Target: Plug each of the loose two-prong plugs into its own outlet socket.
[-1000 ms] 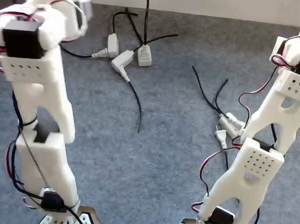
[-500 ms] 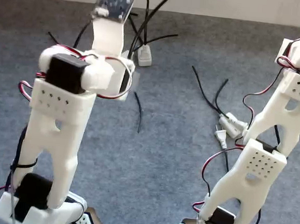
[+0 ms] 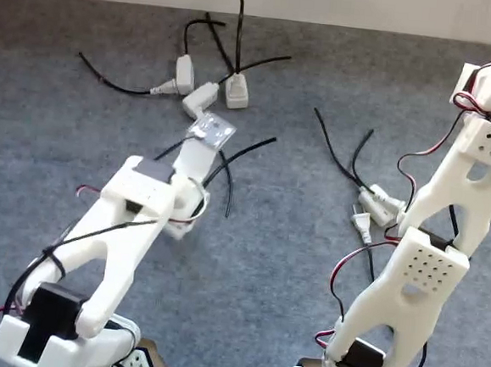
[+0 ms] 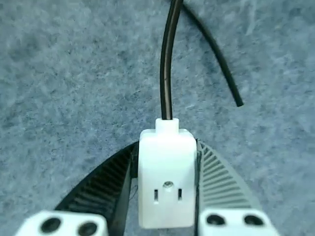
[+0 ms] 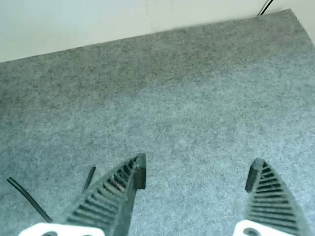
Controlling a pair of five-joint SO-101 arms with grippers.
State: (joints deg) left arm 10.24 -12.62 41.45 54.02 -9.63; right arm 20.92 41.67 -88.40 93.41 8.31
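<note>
Lowering from raised pose, left gripper [image 4: 166, 146] now sits low over mid-carpet, jaws clamped on white socket [image 4: 166, 184]. Right gripper [image 5: 194, 172] gapes, empty. Loose plugs [image 3: 363, 220] beside right arm; socket release likely next.

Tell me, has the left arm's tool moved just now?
Yes. In the high view, the left tool went from above the white block-shaped plastic connector to below it.

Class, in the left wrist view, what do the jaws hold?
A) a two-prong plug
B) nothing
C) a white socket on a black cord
C: the white socket, its slots facing the camera, sits clamped between the jaws, with its black cord running away from it.
</note>
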